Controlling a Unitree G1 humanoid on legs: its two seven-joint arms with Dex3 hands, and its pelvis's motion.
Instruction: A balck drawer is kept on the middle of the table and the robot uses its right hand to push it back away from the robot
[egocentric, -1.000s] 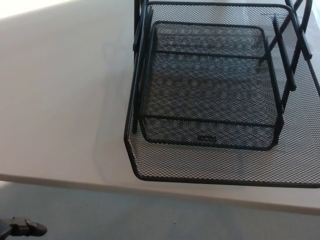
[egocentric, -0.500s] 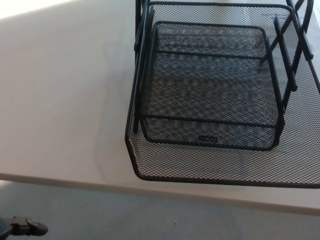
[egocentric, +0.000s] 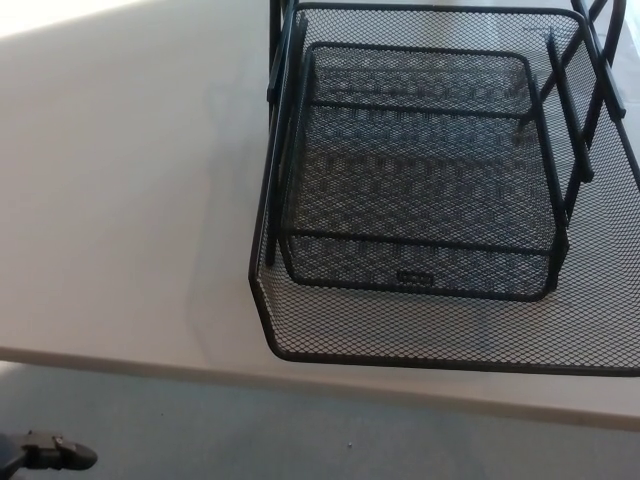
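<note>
The black wire-mesh drawer (egocentric: 430, 200) sits near the table's (egocentric: 120, 200) front edge, looking light, stiff and easy to slide, so I'd push its front rim; only my left hand barely shows, fingers unknowable.

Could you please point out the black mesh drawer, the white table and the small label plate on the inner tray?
black mesh drawer (egocentric: 262, 285): head view, front-left corner.
white table (egocentric: 120, 200): head view, bare top.
label plate (egocentric: 414, 277): head view, centre.

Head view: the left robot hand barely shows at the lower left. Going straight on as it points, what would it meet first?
Left robot hand points toward picture right, below the table edge; only floor lies ahead, so apparently free, though depth is unclear.
</note>
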